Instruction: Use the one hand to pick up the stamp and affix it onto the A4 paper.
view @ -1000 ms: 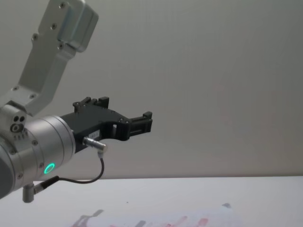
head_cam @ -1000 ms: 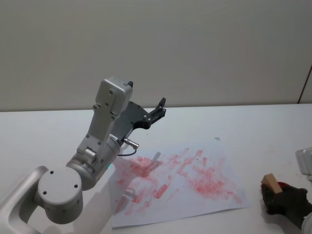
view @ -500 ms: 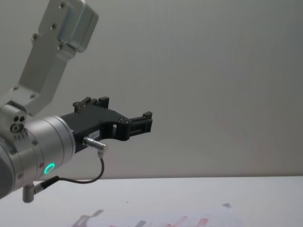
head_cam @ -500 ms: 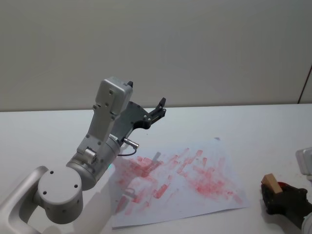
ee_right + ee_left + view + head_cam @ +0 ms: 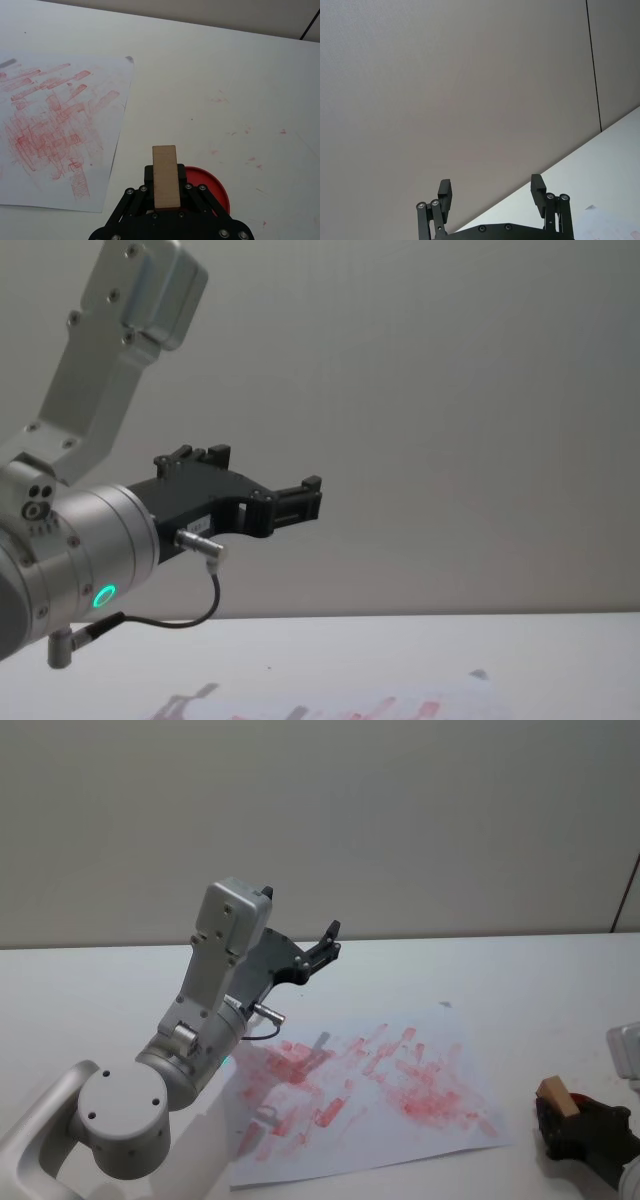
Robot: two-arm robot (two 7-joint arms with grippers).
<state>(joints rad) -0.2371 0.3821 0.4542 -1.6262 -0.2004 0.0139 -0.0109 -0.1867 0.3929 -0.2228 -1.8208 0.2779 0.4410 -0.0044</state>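
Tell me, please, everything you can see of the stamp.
The stamp is a plain light-brown wooden block, oblong and flat-faced. The black right tool clamps its lower part, leaving the top end sticking out. It sits over a round red pad, to the right of the paper. Its printing face is hidden.

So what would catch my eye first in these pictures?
The white paper, smeared all over with red marks, lies mid-table and stands out first. On the left, the left claw hangs open in the air, on an arm with a glowing green ring. At the table's right, the right claw grips a wooden stamp, with a red pad beneath it.
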